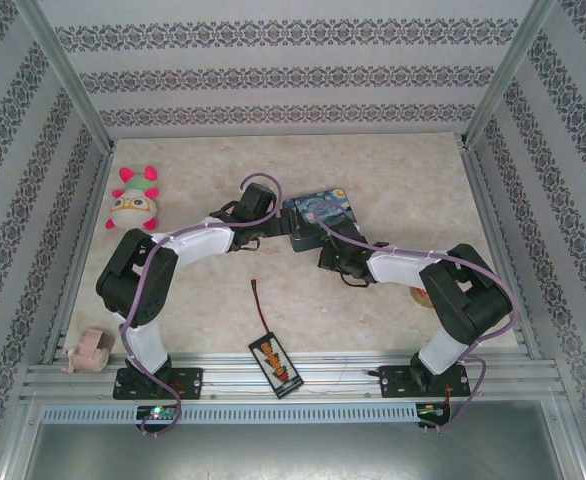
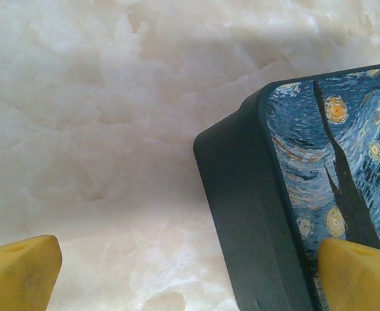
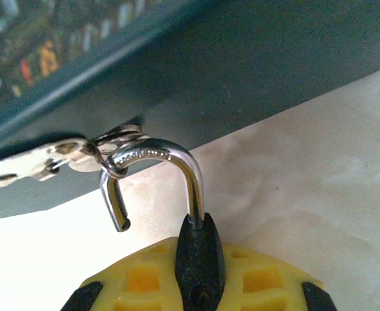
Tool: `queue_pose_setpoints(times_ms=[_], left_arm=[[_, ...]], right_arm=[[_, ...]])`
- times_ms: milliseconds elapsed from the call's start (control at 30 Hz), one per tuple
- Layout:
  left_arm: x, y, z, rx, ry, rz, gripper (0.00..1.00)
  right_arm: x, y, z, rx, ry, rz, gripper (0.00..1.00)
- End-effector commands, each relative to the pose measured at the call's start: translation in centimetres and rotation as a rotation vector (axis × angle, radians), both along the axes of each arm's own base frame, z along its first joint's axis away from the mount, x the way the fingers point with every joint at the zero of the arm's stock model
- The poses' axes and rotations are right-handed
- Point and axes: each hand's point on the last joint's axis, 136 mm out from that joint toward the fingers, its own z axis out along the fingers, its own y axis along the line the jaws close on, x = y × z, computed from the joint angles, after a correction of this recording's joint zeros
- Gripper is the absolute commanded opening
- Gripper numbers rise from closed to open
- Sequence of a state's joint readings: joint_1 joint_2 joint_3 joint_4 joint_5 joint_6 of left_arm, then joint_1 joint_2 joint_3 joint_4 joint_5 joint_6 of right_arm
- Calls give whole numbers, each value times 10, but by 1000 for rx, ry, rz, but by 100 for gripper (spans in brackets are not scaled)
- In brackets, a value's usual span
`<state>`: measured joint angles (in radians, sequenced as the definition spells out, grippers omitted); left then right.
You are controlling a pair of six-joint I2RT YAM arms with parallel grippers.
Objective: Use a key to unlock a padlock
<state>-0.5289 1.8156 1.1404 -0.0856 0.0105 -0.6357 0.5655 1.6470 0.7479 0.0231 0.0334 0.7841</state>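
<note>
The right jaws are clamped on the padlock [image 3: 200, 249]. Its thin dark body stands upright, pinched between the two yellow waffle-patterned fingertips [image 3: 261, 282]. The silvery shackle [image 3: 170, 155] arches above the body with one leg seated in it and the other leg out, its free end hanging in the air over the pale tabletop [image 3: 307, 181]. A small latch ring [image 3: 115, 139] is hooked over the shackle at the bend above that free leg. The rest of the latch runs off from it to the left, against the dark side wall of the painted tin [image 3: 274, 58] just behind.

The left jaws are wide apart and hold nothing. One yellow fingertip [image 2: 18, 275] sits over bare tabletop. The other [image 2: 362, 275] sits at the edge of the tin's blue-and-yellow lid, with the tin's rounded corner between the two. Whether that fingertip touches the lid cannot be told.

From above, both arms reach in to the tin at mid-table, the left from the left side and the right from the near right. A plush toy [image 1: 135, 205] lies well off to the left. A flat black pack with an orange label [image 1: 276, 365] lies near the front edge, between the arm bases.
</note>
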Motion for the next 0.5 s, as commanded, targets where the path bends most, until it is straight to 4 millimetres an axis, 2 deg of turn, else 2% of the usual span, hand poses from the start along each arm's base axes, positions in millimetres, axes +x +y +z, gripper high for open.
queue_pose_setpoints(times_ms=[0,133,233,467], left_arm=[[-12,19,-5,67,18,27,99],[-8,12,18,30,-66,10,99],[-7,6,27,51,-99,-2,99],[-9,-22,18,173,-100,-84,99]], right_arm=[[-7,-2,0,16,6,-18,0],[-9,-1,1,30,7,-24,0],[-10,-2,1,40,6,-33,0],[-11,-1,3,75,11,-53,0]])
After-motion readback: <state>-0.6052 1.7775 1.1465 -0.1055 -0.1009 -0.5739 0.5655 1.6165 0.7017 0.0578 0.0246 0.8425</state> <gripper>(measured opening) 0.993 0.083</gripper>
